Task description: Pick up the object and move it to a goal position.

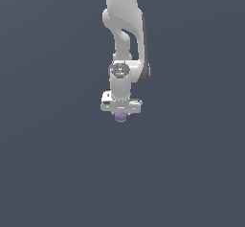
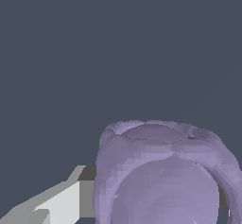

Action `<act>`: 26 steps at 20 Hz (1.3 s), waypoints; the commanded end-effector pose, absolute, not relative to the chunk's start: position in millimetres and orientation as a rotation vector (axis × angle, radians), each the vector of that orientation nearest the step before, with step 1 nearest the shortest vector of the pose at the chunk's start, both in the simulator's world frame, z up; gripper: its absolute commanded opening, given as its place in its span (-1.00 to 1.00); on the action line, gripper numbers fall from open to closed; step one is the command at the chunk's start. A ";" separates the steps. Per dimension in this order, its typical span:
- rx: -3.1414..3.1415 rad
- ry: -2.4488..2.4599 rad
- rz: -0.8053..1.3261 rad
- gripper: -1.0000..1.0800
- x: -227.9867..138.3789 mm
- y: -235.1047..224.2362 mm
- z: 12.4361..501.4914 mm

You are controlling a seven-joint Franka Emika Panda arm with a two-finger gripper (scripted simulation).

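The object (image 1: pixel 120 118) is a small light-purple rounded lump that pokes out just below the white gripper (image 1: pixel 120 113) in the exterior view, near the middle of the picture. In the wrist view the object (image 2: pixel 160 171) fills much of the frame and sits between the gripper's (image 2: pixel 155 204) fingers. One white finger (image 2: pixel 61 204) with a dark pad presses against one side of it. Only a dark sliver of the other finger (image 2: pixel 222 200) shows at the opposite side. The gripper is shut on the object. I cannot tell whether the object rests on the floor or hangs above it.
The white arm (image 1: pixel 125 34) comes down from the top of the exterior view. A plain dark grey-blue ground (image 1: pixel 57 164) lies all around. No goal marker shows.
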State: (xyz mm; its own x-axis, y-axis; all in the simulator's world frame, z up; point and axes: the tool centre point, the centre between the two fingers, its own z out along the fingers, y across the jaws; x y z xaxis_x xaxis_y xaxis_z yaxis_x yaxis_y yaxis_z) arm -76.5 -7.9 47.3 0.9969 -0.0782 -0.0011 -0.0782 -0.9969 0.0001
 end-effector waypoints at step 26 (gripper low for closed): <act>3.140 -0.124 0.000 -1.00 -111.6 -50.7 235.0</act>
State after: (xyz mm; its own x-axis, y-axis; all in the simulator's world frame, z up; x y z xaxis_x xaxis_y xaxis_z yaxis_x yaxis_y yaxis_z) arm -109.7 -48.7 225.9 0.9969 -0.0789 0.0008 -0.0789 -0.9969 -0.0006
